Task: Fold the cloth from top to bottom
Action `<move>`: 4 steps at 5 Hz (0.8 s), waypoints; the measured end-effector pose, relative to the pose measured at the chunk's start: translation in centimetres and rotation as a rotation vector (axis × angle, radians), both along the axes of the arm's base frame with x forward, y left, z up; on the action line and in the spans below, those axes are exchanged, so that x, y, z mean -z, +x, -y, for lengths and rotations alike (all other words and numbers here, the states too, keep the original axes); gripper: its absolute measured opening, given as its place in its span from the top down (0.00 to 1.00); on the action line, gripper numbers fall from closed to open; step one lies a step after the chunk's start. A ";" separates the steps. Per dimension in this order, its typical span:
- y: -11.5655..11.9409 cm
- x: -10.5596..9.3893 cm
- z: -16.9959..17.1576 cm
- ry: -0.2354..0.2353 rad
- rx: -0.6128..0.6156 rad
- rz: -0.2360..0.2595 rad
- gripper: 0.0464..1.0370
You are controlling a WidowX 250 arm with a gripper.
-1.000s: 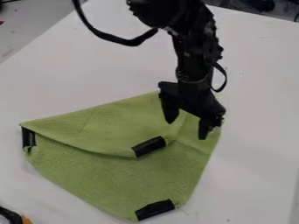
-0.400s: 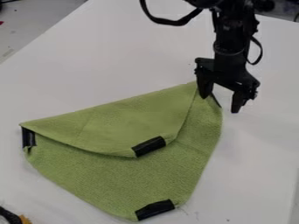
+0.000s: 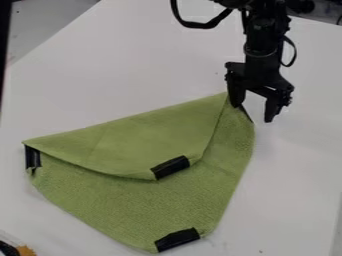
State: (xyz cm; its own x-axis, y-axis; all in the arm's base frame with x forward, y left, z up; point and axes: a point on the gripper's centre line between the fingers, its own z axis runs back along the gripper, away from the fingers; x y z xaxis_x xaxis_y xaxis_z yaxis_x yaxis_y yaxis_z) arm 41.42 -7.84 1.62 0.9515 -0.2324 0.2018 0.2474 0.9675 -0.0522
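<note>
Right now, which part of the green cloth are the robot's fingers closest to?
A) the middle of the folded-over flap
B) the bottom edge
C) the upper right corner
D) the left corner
C: the fingers hang apart from each other at the upper right corner of the green cloth, at the right end of its fold.

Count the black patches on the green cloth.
4: left-corner patch, folded-flap patch, bottom-corner patch, and upper-right patch, partly showing beside the gripper. Folds may hide more.
</note>
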 end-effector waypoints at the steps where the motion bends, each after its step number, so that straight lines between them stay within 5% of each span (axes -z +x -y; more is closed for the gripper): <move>1: 1.8 0.5 0.3 -0.029 0.002 0.006 0.04; 2: 2.5 0.6 0.2 -0.027 0.002 0.011 0.09; 4: 1.8 1.2 -0.3 -0.007 0.001 -0.007 0.67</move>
